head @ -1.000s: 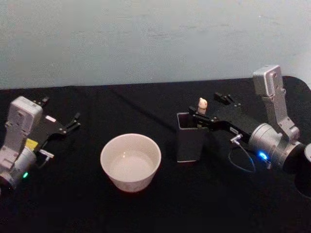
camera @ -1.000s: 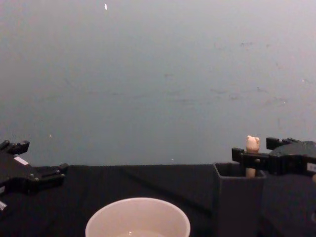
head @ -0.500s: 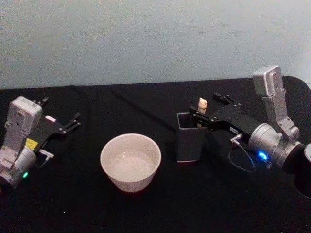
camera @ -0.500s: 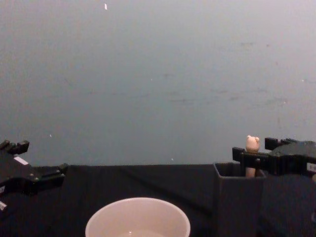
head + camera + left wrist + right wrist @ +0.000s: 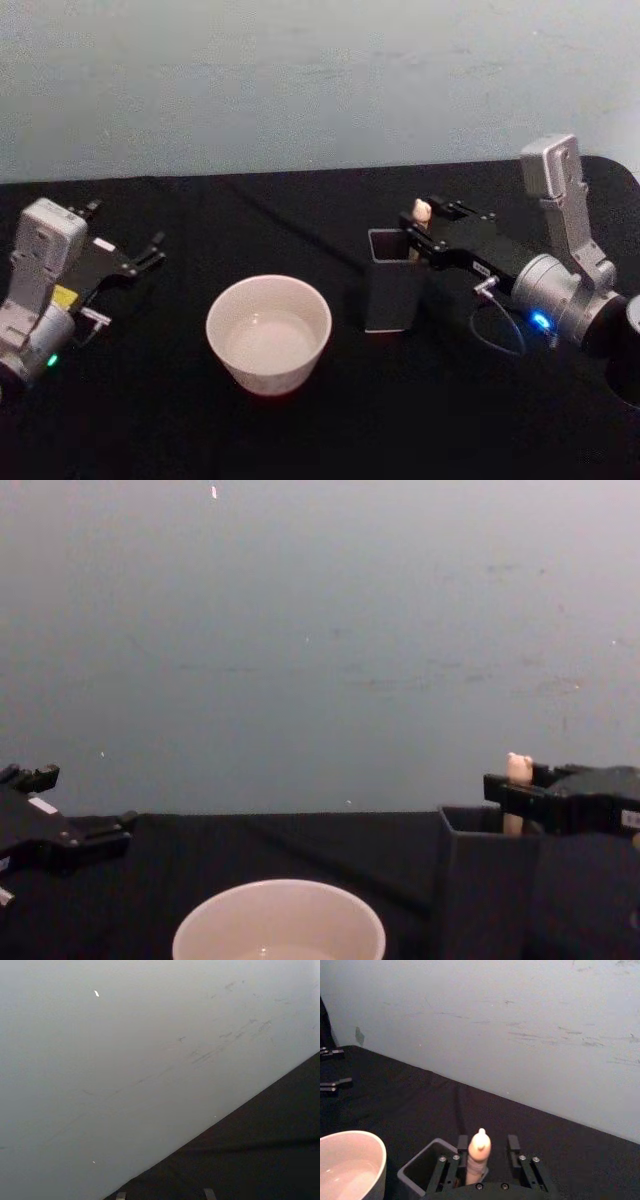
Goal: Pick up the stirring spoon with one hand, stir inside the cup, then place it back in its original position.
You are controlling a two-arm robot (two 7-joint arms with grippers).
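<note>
Stirring spoon (image 5: 478, 1156) | bowl hidden in holder (image 5: 388, 298) (handle protrudes) | right claw (image 5: 488, 1143) astride

Pale wall (image 5: 125, 1050), scuffed, with one white fleck (image 5: 96, 993). Black worktop (image 5: 260, 1150) meets it along a slanting line. Left pincer (image 5: 164, 1194) over the worktop, its two fingertips (image 5: 209, 1192) set apart.

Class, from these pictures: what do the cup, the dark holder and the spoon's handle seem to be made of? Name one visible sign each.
Cup: probably glazed ceramic, possibly plastic; smooth cream-white wall, thin rim, soft sheen.
Holder: likely matte plastic; flat dark grey sides, square edges, no gloss.
Stirring spoon handle: pale beige, shaped top, perhaps ceramic or resin; unclear.
</note>
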